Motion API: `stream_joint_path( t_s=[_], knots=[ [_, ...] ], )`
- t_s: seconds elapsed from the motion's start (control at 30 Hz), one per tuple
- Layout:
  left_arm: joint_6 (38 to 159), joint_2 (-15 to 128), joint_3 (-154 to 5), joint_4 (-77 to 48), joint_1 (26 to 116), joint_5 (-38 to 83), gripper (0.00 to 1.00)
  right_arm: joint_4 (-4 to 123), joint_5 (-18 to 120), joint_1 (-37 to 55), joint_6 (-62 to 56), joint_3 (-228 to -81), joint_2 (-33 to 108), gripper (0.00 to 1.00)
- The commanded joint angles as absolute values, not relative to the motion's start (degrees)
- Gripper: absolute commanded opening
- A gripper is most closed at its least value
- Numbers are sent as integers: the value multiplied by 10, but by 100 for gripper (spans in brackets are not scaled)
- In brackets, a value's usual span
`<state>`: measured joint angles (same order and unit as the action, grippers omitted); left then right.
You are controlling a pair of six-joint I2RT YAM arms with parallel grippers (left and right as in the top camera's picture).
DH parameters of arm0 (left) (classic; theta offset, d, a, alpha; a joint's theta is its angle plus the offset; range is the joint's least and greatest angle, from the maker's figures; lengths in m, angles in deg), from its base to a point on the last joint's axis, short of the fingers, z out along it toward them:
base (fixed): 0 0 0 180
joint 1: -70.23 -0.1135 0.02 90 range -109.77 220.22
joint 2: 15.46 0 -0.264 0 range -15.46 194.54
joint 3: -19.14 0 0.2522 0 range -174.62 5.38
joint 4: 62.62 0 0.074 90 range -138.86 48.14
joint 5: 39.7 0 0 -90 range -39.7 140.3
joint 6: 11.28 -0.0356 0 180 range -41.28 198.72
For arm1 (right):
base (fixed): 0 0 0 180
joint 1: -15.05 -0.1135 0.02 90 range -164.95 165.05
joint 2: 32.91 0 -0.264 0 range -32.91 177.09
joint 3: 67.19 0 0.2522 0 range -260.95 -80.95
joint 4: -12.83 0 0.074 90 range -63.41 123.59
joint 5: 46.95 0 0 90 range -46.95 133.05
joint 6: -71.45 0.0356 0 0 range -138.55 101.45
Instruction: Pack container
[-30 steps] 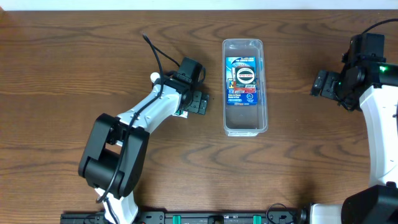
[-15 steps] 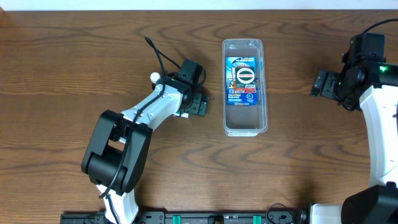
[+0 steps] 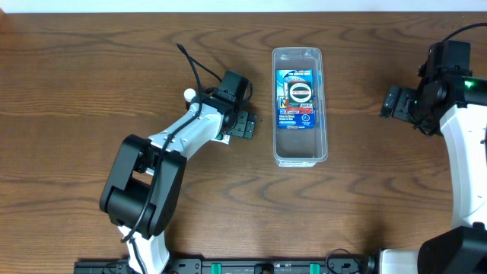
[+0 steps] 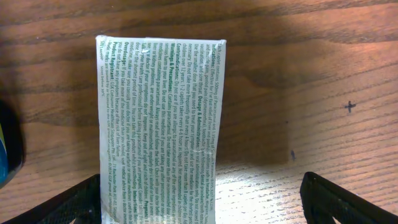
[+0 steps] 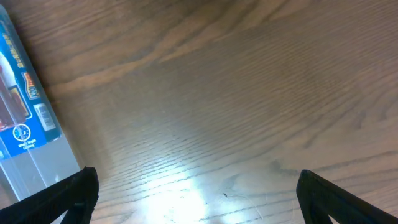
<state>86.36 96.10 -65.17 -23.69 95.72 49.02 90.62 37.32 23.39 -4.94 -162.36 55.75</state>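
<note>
Wooden table (image 3: 76,61) — container (image 3: 297,50) holds one blue box (image 3: 298,95); white box (image 4: 161,124) lies outside, unheld, under left gripper (image 3: 245,126), fingers spread. Right gripper (image 3: 391,101) spread, empty.

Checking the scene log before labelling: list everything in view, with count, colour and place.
Clear plastic rectangular container: one, transparent, middle of the table.
Blue printed cardboard box: one, blue with a round white-and-red label, lying flat in the container's far half.
White cardboard box with small printed text: one, white, flat on the table between the left gripper's fingers, not gripped.
Dark blue shape: one, at the left edge of the left wrist view, cut off, unidentifiable.
Brown wooden table: one, under everything.
Left gripper: one, black, open, left of the container.
Right gripper: one, black, open, right of the container, over bare wood.
</note>
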Motion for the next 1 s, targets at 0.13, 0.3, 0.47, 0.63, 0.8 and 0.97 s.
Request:
stream_joint_path(
  t_s=[0.13, 0.3, 0.47, 0.63, 0.8, 0.97],
  knots=[
    [860, 967, -661, -232, 954, 495, 98, 906, 375, 237, -42, -1625, 559, 99],
    [860, 967, -661, -222, 954, 495, 93, 906, 375, 237, -42, -1625, 559, 99],
    [860, 967, -660, -219, 954, 499, 76, 906, 375, 237, -42, -1625, 559, 99],
    [860, 967, -655, -219, 954, 499, 73, 906, 375, 237, -42, -1625, 559, 99],
    [860, 967, -643, -220, 954, 499, 71, 906, 375, 237, -42, -1625, 559, 99],
    [859, 967, -642, -224, 954, 500, 65, 906, 375, 237, -42, -1625, 559, 99]
  ],
)
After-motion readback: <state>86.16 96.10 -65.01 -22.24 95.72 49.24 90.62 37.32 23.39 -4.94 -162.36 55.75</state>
